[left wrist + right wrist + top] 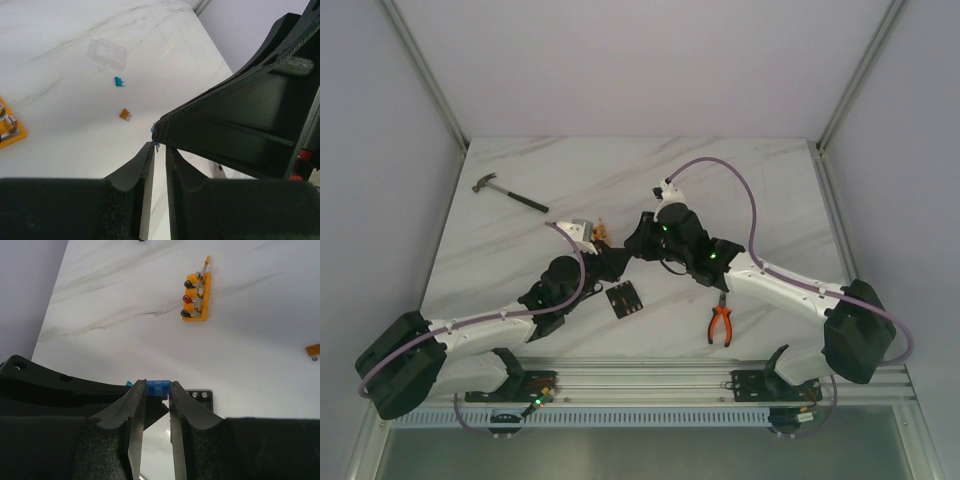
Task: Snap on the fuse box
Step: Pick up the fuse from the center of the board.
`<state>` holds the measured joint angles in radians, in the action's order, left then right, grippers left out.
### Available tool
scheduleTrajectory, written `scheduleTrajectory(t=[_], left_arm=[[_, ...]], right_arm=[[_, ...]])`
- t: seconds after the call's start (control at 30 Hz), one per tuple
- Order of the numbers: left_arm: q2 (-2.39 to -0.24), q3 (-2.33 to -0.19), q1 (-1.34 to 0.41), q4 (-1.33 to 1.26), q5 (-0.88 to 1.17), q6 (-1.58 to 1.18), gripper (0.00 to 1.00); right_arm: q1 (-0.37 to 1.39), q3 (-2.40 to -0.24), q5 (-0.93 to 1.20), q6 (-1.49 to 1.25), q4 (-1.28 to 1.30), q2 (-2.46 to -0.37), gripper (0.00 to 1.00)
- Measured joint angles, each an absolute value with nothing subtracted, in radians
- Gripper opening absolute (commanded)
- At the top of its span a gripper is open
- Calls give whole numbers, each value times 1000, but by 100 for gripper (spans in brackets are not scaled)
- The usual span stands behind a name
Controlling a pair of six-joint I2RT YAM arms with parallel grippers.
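Observation:
The fuse box [624, 298] is a small black square lying flat on the marble between the two arms; one corner of it [202, 396] shows behind my right fingers. Just above and beyond it my two grippers meet tip to tip. My right gripper [159, 386] [639, 247] is shut on a small blue fuse [159, 388], pinched across its width. My left gripper [160, 146] [618, 259] has its jaws drawn in to a narrow gap on that fuse's other end [155, 144], where a blue corner and one metal blade show. The right finger hides the rest.
A clear plastic cover [106, 52], a loose teal fuse [118, 81] and a loose orange fuse [125, 114] lie past my left gripper. An orange terminal block [196, 297] sits beyond. Orange-handled pliers [721, 323] lie at the front right, a hammer [510, 193] at the back left.

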<state>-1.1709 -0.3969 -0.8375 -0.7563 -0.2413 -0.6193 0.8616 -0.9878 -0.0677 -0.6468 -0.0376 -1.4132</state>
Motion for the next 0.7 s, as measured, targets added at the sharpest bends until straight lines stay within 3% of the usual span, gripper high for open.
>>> scheduleTrajectory(t=[0.43,0.7], left_arm=[[-1171,-397,-838,-760,-253,-616,1],[-1171,-397,-838,-755,-253,-615,0]], right_arm=[[864,-974,-68,-655,-65,-1407,19],[864,-944,-67,-656,-101,-1395,37]])
